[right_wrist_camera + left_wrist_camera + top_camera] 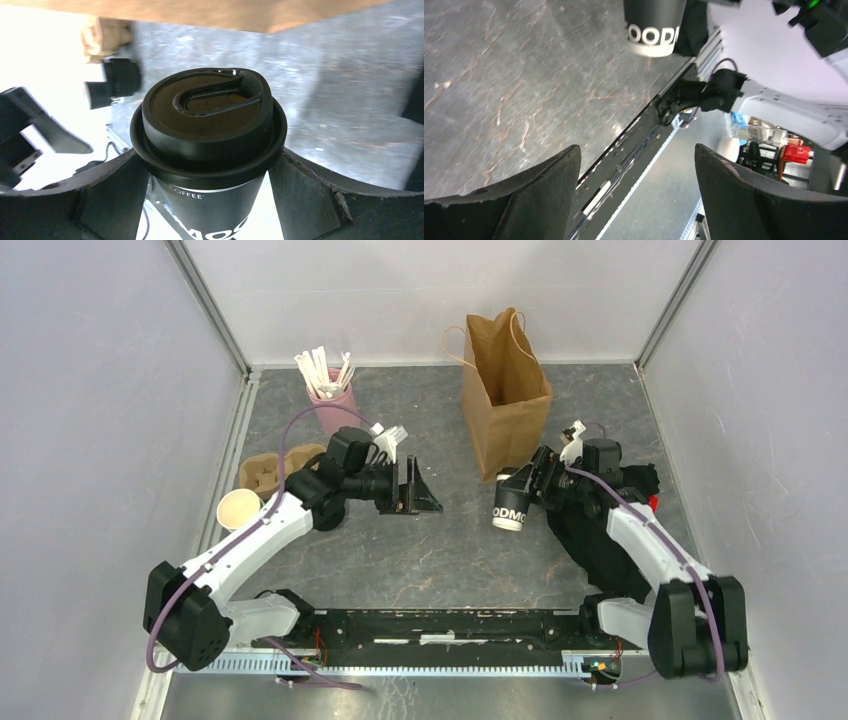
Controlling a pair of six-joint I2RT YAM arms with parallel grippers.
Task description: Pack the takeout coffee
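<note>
Left claw: jaws apart, empty, above desk. Takeout coffee: dark cup, black lid, white lettering partly cut off, just before the paper bag; base clear of desk. Right claw: clamped on it beneath the lid.

A dark paper coffee cup with bold white lettering and a pale band round its base is held about upright above the grey table, just in front of the brown paper bag. A round black lid with a raised sip spout caps it. The right gripper clasps its sides just under the lid's rim.
</note>
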